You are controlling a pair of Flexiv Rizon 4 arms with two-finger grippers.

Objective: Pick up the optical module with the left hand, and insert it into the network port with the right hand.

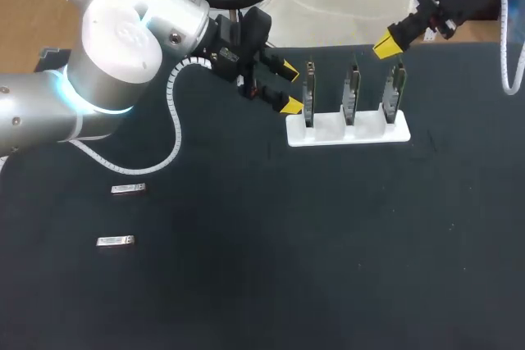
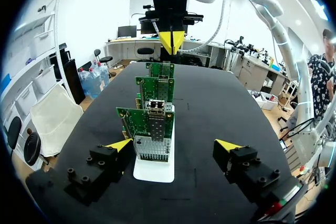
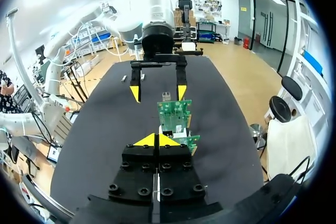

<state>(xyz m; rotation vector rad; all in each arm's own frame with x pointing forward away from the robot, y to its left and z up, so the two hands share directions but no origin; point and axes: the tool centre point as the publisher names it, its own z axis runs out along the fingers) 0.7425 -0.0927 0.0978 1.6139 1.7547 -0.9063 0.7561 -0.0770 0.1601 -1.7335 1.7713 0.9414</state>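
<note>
Two small silver optical modules [image 1: 129, 189] [image 1: 115, 241] lie on the black table at the left, away from both grippers. Three green network cards stand upright in a white holder [image 1: 347, 130]. My left gripper [image 1: 289, 88] is open and empty, just left of the leftmost card [image 1: 309, 90]. In the left wrist view that gripper [image 2: 174, 145] faces the nearest card [image 2: 149, 124], which stands ahead of the spread fingers. My right gripper [image 1: 388, 43] is shut and empty, hanging behind the rightmost card [image 1: 395, 88]; its own view shows the joined tips [image 3: 156, 140] above the row of cards [image 3: 175, 114].
The black table [image 1: 328, 268] stretches open in front of the holder and to the right. The left arm's white cable [image 1: 174, 120] loops down towards the table near the modules. The holder's base [image 2: 154, 170] lies ahead of and below the left fingers.
</note>
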